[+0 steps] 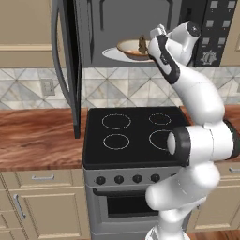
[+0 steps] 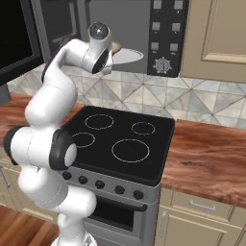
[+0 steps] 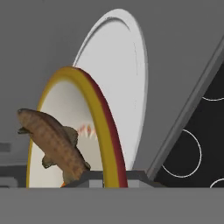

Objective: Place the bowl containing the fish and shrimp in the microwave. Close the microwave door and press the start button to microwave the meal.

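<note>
Grey-framed and swung wide, the microwave door with its dark glass window hangs off to the gripper's left, leaving the wide grey microwave open for loading. Just ahead of the two-finger gripper, whose tips are pinched on its golden-tan rim, the shallow cream bowl carries the slim dark brown fish and a small orange-and-white shrimp. It sits over the white round plate inside the cavity, seemingly about to be set down.
</note>
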Robot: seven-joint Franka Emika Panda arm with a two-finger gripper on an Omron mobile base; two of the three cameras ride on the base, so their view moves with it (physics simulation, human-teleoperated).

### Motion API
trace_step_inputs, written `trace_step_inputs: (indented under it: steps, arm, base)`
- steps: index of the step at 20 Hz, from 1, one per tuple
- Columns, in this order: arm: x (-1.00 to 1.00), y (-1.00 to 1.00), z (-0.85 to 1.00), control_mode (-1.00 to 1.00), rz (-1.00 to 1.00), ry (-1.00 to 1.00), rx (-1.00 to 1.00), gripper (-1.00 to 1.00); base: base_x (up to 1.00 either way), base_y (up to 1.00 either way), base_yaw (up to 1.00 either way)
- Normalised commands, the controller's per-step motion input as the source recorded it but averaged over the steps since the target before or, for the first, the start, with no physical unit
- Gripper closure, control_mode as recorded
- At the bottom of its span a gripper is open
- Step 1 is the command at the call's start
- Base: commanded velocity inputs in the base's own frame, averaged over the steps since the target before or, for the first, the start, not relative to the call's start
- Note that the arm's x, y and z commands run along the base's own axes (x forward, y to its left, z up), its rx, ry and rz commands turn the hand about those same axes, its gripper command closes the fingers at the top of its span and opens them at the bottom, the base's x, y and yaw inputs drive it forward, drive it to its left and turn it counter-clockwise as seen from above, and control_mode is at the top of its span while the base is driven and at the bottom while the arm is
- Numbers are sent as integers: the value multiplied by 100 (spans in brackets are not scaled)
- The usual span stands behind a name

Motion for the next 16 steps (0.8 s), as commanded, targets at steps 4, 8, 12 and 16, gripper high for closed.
trace_step_inputs:
  steps: [4,8,12,16]
  arm:
    - [52,0,-11,-100,-3,7,0,100]
    - [49,0,0,-100,-5,4,0,100]
    - [19,0,0,-100,-4,1,0,-100]
    - [-16,0,0,-100,0,-3,0,-100]
  base:
    - [0,0,0]
    - [0,0,0]
    - [0,0,0]
    - [0,0,0]
